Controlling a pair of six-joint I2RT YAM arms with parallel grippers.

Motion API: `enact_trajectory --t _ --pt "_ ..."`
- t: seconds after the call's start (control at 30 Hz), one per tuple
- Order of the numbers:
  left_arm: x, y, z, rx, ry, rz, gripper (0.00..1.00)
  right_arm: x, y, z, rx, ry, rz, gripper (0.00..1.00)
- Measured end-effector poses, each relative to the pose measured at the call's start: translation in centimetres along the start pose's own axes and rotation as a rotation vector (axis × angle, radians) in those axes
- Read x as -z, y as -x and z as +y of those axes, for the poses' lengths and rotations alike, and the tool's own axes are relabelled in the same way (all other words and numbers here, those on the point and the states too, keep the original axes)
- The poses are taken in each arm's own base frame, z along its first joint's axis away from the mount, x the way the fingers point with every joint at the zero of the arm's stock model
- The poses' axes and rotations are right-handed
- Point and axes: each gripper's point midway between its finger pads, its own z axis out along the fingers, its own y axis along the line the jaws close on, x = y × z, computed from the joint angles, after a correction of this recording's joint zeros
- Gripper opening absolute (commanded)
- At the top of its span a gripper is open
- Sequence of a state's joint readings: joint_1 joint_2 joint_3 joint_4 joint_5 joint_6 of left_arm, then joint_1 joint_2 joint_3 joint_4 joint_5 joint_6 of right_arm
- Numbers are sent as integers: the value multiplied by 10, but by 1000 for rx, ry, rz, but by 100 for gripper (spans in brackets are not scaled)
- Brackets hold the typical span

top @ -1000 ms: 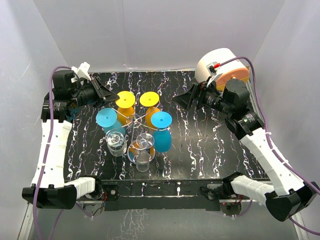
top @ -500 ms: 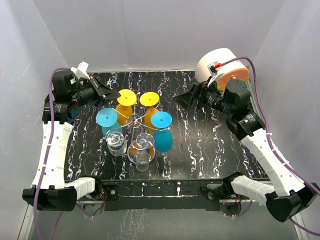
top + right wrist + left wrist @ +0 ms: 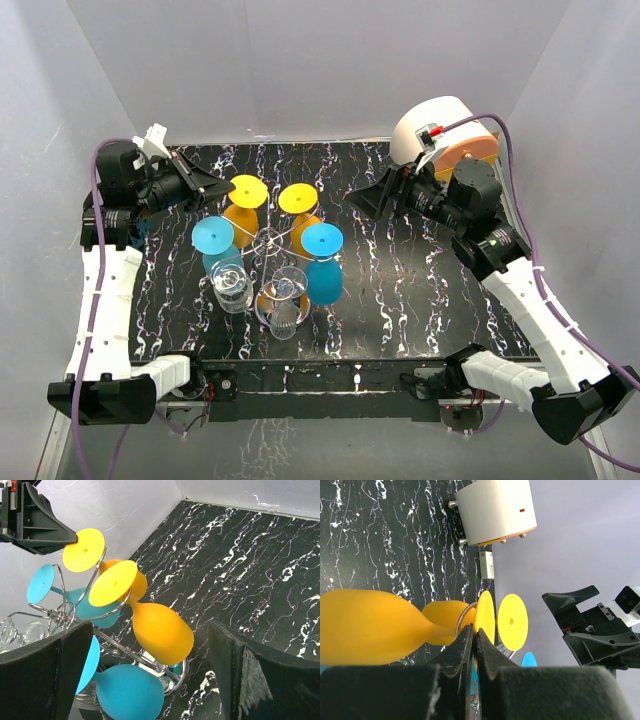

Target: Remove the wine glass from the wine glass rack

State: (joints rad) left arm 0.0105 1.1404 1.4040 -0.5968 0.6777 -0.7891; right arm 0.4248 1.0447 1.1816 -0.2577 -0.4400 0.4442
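The silver wire wine glass rack [image 3: 268, 241] stands at the table's centre-left with several glasses hanging upside down from it. My left gripper [image 3: 217, 185] is shut on the rim of the round foot of the far-left yellow wine glass [image 3: 246, 193]. In the left wrist view that foot [image 3: 486, 611] shows edge-on between the fingers, its bowl [image 3: 365, 627] to the left. My right gripper [image 3: 362, 201] is open and empty, apart from the rack on its left. It faces the second yellow glass [image 3: 160, 630] and the rack's base [image 3: 184, 674].
Two blue glasses [image 3: 322, 262] [image 3: 213, 237] and two clear glasses [image 3: 232, 288] [image 3: 285, 312] also hang on the rack. A white and orange round device [image 3: 440, 135] sits at the back right corner. White walls enclose the black marbled table [image 3: 420, 290].
My left gripper has pulled back a little to the far left, and the held yellow glass has shifted with it. The right arm has not moved.
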Motion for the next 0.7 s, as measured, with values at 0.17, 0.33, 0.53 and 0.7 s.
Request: enact_trajectory --t 0.17,0.33,0.53,0.7 --pt "-4 1 -3 20 -43 5 0 2 2 2 4 3 -8 98" --pt "-7 2 -10 29 -96 19 0 3 3 2 5 1 -11 98" --pt "-8 4 -18 22 -137 24 0 3 3 2 3 1 -12 98" --pt "-11 4 -19 25 -154 44 0 3 3 2 2 1 -11 98"
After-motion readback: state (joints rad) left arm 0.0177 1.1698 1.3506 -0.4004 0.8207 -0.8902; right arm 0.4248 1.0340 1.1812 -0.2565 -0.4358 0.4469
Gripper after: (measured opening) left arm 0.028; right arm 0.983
